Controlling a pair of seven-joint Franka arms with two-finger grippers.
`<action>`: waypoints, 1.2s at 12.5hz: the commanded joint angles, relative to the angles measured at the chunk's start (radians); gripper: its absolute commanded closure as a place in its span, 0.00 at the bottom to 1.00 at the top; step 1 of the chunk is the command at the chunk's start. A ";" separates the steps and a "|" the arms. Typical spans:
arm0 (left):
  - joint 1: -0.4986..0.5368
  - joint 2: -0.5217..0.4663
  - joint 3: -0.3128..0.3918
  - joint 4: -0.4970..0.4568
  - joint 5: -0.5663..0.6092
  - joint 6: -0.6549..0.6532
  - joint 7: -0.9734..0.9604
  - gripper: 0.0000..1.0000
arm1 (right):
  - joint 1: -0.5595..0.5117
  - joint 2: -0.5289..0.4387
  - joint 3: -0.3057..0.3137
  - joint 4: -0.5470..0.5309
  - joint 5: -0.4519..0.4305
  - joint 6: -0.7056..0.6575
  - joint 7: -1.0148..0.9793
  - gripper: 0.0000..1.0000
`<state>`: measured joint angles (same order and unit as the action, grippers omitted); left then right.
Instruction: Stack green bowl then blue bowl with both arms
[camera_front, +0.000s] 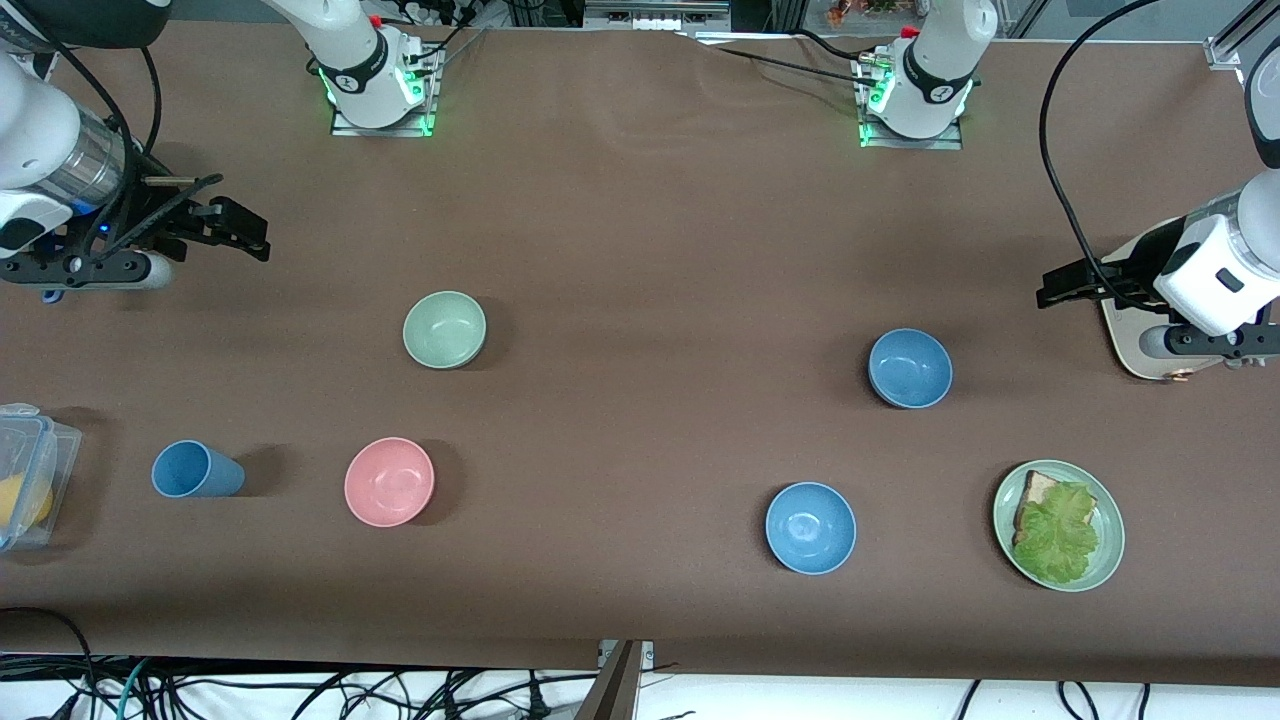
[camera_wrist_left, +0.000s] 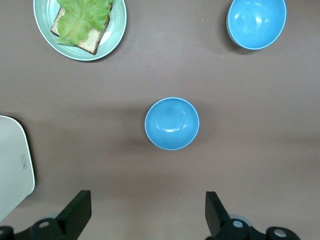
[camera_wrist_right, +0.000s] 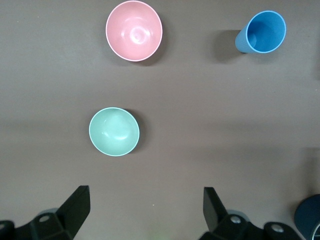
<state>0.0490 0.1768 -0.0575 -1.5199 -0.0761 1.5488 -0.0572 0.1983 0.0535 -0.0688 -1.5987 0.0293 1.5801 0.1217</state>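
Note:
The green bowl (camera_front: 444, 329) stands upright and empty toward the right arm's end of the table; it also shows in the right wrist view (camera_wrist_right: 114, 131). The muted blue bowl (camera_front: 910, 368) stands upright toward the left arm's end and sits mid-frame in the left wrist view (camera_wrist_left: 172, 123). My right gripper (camera_front: 243, 230) (camera_wrist_right: 146, 196) is open and empty, over bare table apart from the green bowl. My left gripper (camera_front: 1052, 290) (camera_wrist_left: 147, 201) is open and empty, over bare table apart from the blue bowl.
A brighter blue bowl (camera_front: 810, 527) and a pale-green plate (camera_front: 1105, 560) with bread and lettuce lie nearer the camera. A pink bowl (camera_front: 389, 481), a blue cup (camera_front: 196, 470) and a clear plastic box (camera_front: 25, 475) are at the right arm's end. A white board (camera_front: 1130, 330) lies under the left wrist.

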 joint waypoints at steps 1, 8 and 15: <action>-0.001 0.006 -0.004 0.023 0.019 -0.019 0.014 0.00 | -0.003 -0.020 0.003 -0.020 0.015 -0.005 -0.011 0.00; -0.001 0.006 -0.004 0.023 0.019 -0.019 0.014 0.00 | -0.003 -0.018 0.004 -0.029 0.015 -0.006 -0.011 0.00; -0.001 0.006 -0.004 0.023 0.021 -0.019 0.014 0.00 | -0.003 -0.020 0.004 -0.037 0.015 -0.011 -0.011 0.00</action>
<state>0.0490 0.1768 -0.0575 -1.5199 -0.0761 1.5488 -0.0572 0.1983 0.0535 -0.0681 -1.6172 0.0300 1.5781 0.1217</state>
